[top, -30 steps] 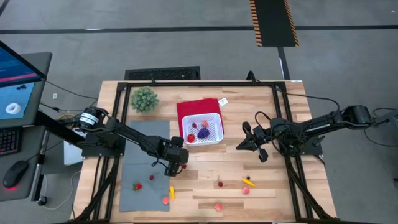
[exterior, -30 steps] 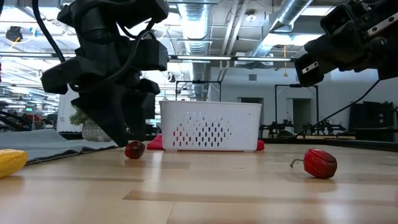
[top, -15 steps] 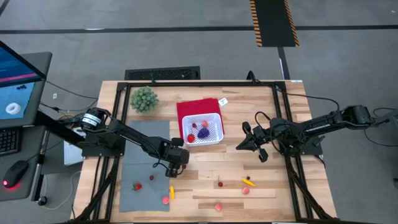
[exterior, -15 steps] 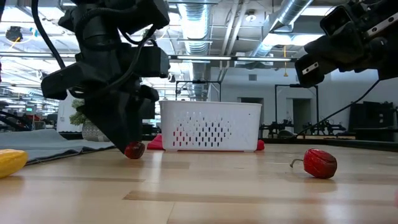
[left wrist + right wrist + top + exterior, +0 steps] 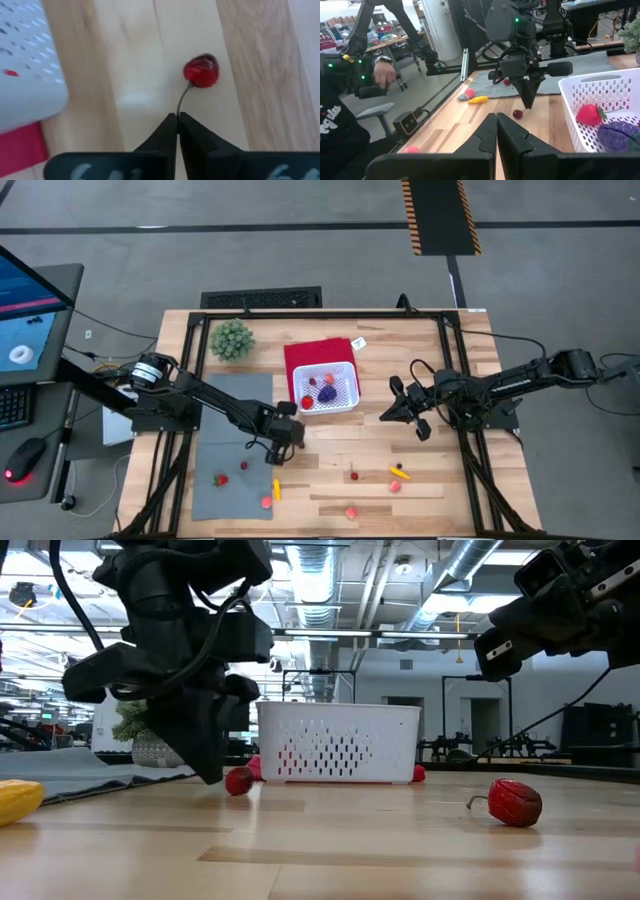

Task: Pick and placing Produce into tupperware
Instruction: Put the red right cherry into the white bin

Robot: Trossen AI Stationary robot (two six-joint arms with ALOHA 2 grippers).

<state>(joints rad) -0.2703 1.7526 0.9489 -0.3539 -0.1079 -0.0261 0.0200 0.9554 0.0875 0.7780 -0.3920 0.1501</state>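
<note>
Black, both fingers of the left gripper (image 5: 177,116) are pressed together low over the wood. One red cherry (image 5: 201,71) lies on the boards just past the tips. Its stem runs back to them; whether it is pinched cannot be told. In the low view the cherry rests on the table (image 5: 400,360) beside the gripper, in front of the tupperware (image 5: 345,406).

The right gripper (image 5: 496,116) hangs above the table on the tupperware's far side, fingers closed on nothing.

Count, one tupperware, standing on one red cloth (image 5: 315,350). Inside it: one purple piece (image 5: 327,393), two red pieces (image 5: 307,402), and at least one pinkish piece (image 5: 329,380); more cannot be resolved.

Loose produce, high view:
- Grey mat (image 5: 235,410): one strawberry (image 5: 221,479), one small red piece (image 5: 243,466), one pink piece (image 5: 267,501).
- Bare wood: one yellow piece (image 5: 277,488), one small red piece (image 5: 354,475), another yellow piece (image 5: 400,472) with a small dark piece beside it, two pink pieces (image 5: 396,487) (image 5: 351,512).

One green plant (image 5: 231,339) stands at the far left corner.

From above, the cherry is largely hidden by the left gripper.
</note>
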